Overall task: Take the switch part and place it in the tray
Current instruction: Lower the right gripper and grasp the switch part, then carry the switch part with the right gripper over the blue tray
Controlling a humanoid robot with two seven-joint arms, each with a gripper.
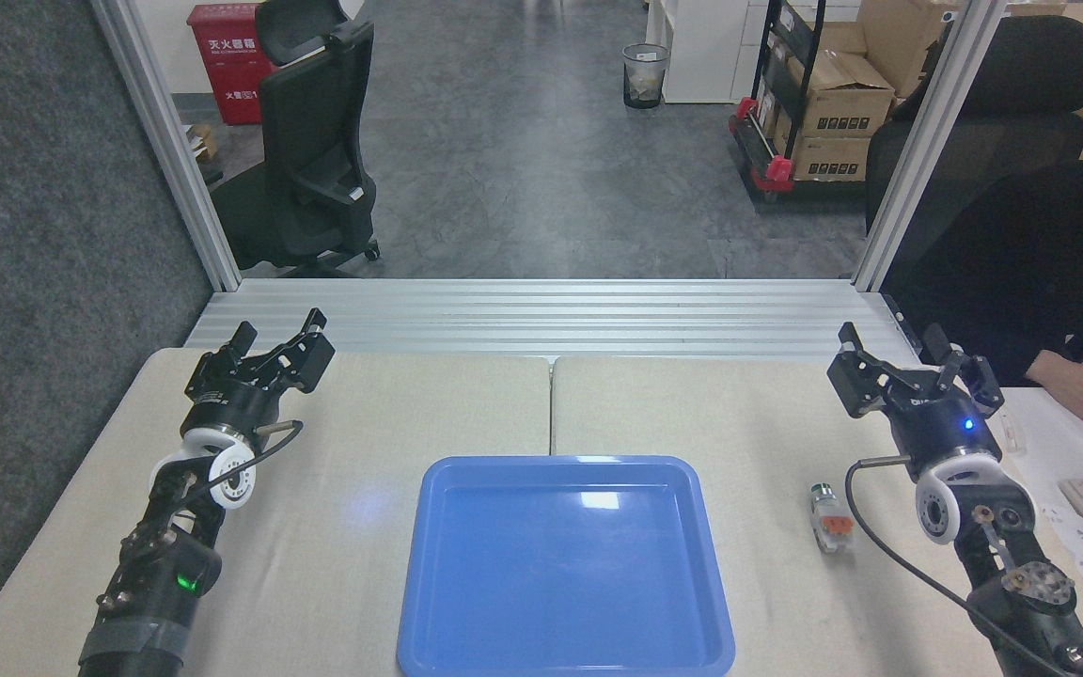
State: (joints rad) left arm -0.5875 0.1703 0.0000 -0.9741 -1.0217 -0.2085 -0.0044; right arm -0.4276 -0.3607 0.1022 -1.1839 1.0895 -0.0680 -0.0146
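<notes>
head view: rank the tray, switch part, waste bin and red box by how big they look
1. tray, by far the largest.
2. red box.
3. waste bin, smaller than the red box; both stand far back, so only apparent size counts.
4. switch part, smallest.
</notes>
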